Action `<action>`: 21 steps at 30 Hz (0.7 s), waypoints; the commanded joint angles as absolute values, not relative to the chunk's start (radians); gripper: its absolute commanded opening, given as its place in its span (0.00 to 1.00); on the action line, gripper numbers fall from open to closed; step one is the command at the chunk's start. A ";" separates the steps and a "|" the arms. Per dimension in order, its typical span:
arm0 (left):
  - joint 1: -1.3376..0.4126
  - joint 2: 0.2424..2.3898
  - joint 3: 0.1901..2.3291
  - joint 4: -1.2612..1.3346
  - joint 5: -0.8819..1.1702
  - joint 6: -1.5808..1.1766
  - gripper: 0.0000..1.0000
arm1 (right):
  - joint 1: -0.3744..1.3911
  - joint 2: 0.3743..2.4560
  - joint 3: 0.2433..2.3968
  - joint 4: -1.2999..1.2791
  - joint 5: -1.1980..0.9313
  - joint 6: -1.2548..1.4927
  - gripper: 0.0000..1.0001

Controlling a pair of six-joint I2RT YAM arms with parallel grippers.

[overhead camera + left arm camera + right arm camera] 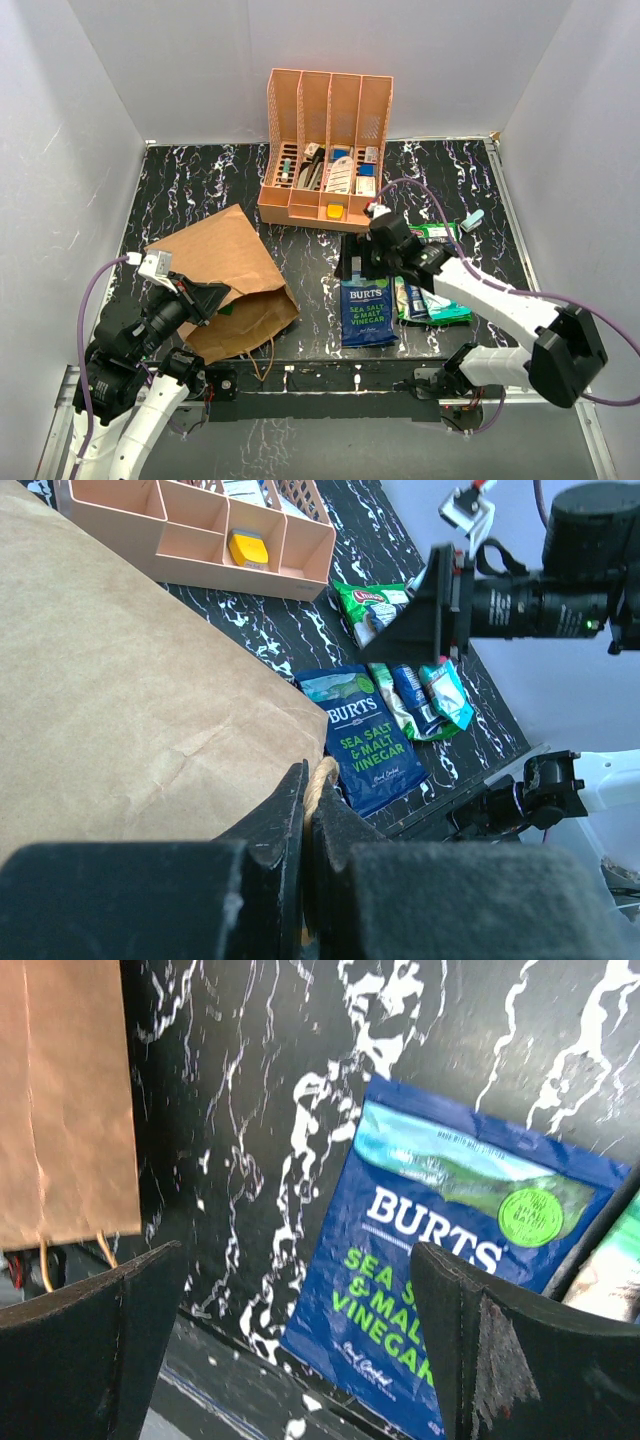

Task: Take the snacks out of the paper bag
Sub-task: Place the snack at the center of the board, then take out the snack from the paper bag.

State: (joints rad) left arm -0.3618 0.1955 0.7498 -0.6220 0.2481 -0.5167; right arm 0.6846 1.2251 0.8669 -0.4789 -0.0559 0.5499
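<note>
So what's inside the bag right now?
A green sliver shows at the mouth of the bag, beside the left end effector, which pinches a handle. Brown paper covers everything deeper, so any snacks inside stay hidden.

From high at the near edge, the top camera took in the whole black marbled counter (200,180). The left wrist view skimmed low over the brown kraft paper bag (120,710); the right hung close. All shared the blue glossy crisp packet (365,315).

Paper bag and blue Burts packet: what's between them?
Just bare table between the paper bag and the blue Burts packet, seen in the right wrist view.
</note>
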 commanded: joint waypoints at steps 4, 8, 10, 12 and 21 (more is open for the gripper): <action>-0.353 0.208 0.749 -0.602 0.263 -0.514 0.00 | 0.745 1.005 0.681 -0.232 -0.230 0.523 0.98; -0.353 0.210 0.750 -0.602 0.262 -0.514 0.00 | 1.047 0.964 0.637 -0.036 -0.002 0.494 0.98; -0.353 0.211 0.749 -0.603 0.263 -0.515 0.00 | 1.205 1.003 0.645 0.039 0.160 0.428 0.98; -0.351 0.213 0.749 -0.602 0.265 -0.515 0.00 | 1.335 1.081 0.672 0.082 0.273 0.307 0.98; -0.352 0.203 0.749 -0.603 0.263 -0.513 0.00 | 1.620 1.455 0.635 0.614 0.303 -0.636 0.99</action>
State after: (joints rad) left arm -0.3603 0.1959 0.7498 -0.6216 0.2504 -0.5171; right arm 1.5646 1.3724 0.6689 0.2256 0.2619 -0.1059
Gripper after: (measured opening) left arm 0.008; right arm 0.983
